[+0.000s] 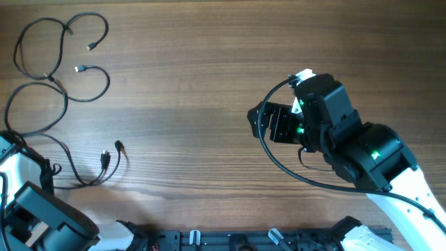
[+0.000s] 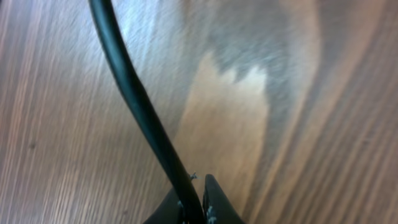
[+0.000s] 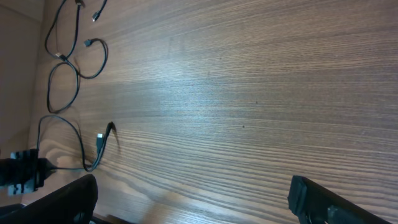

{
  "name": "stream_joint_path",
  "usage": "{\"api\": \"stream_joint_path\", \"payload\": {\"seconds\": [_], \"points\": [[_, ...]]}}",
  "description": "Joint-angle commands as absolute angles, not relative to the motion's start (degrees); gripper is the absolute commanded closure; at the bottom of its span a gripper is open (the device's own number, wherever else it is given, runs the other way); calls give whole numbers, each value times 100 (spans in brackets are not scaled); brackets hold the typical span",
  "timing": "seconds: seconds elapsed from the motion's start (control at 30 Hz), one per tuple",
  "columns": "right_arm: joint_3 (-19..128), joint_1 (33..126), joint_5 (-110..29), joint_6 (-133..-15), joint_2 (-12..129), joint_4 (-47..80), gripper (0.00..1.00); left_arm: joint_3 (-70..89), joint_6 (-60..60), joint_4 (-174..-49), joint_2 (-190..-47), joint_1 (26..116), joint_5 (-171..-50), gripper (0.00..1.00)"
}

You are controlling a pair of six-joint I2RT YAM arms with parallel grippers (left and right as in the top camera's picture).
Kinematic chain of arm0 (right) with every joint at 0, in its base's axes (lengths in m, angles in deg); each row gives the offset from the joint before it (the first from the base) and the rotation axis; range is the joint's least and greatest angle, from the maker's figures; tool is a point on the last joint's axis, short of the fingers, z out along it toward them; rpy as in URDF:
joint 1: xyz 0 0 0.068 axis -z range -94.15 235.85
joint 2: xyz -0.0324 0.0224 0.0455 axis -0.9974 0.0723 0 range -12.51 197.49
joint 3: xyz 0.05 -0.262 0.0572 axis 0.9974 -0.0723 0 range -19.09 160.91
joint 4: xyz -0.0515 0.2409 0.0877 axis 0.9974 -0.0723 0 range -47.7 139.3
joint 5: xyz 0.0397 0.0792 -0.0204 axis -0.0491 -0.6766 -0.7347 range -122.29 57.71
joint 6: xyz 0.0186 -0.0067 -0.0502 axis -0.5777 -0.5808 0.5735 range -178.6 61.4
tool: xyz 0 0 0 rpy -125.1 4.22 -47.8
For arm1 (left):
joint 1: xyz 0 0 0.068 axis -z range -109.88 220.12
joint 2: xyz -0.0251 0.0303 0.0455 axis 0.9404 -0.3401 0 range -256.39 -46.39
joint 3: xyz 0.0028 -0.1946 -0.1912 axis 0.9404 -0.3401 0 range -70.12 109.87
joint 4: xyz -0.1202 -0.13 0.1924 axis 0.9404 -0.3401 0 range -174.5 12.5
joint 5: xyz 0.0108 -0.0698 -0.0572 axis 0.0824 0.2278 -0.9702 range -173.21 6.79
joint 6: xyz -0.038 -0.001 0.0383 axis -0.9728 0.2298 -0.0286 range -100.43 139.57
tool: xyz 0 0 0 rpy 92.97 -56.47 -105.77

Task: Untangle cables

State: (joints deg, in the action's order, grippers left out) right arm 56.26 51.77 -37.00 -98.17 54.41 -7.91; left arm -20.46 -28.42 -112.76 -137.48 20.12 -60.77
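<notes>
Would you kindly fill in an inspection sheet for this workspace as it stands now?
Surface: wooden table, no marks seen.
Job's things: thin black cables lie in crossing loops at the left; four plug ends show.
Clutter: nothing seen.
Grippers: left gripper, jaws shut on a cable; right gripper, jaws open, holding nothing.
Cables: besides the job's own, a thick arm wire loops out over the table.
Surroundings: black rail along the table's near edge.
</notes>
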Motion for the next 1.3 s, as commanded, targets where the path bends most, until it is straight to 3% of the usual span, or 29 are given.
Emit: {"api": "stream_joint_path", "payload": {"seconds": [0.0, 0.13, 0.33, 0.63, 0.87, 1.07, 1.1, 1.17, 1.23, 1.27], "points": [[5619, 5175, -3748, -9775, 5480, -802, 0, -2076, -1803, -11012, -13792, 1986, -6086, 88], [5619, 5175, -3746, -9777, 5480, -800, 0, -2076, -933, -10557, -13792, 1986, -6254, 82], [5619, 5175, -3746, -9775, 5480, -802, 0, -2076, -267, -10186, -13803, 1990, -6973, 85], [5619, 5175, -3746, -9773, 5480, -795, 0, -2076, 1348, -9832, -13803, 2342, -6917, 85], [5619, 5175, -3746, -9775, 5480, -793, 0, -2074, 2164, -9449, -13803, 3030, -6160, 84], [5622, 5175, -3746, -9773, 5480, -798, 0, -2074, 2234, -9287, -13803, 3214, -6176, 81], [5619, 5175, -3746, -9773, 5480, -795, 0, -2074, 2221, -9292, -13803, 3214, -6213, 78], [5619, 5175, -3746, -9780, 5480, -798, 0, -2074, 1696, -9336, -13803, 3205, -6322, 57], [5619, 5175, -3748, -9777, 5480, -804, 0, -2074, 1176, -9364, -13803, 3186, -6324, 55], [5622, 5175, -3748, -9775, 5480, -817, 0, -2074, 972, -9379, -13803, 3186, -6324, 39]]}}
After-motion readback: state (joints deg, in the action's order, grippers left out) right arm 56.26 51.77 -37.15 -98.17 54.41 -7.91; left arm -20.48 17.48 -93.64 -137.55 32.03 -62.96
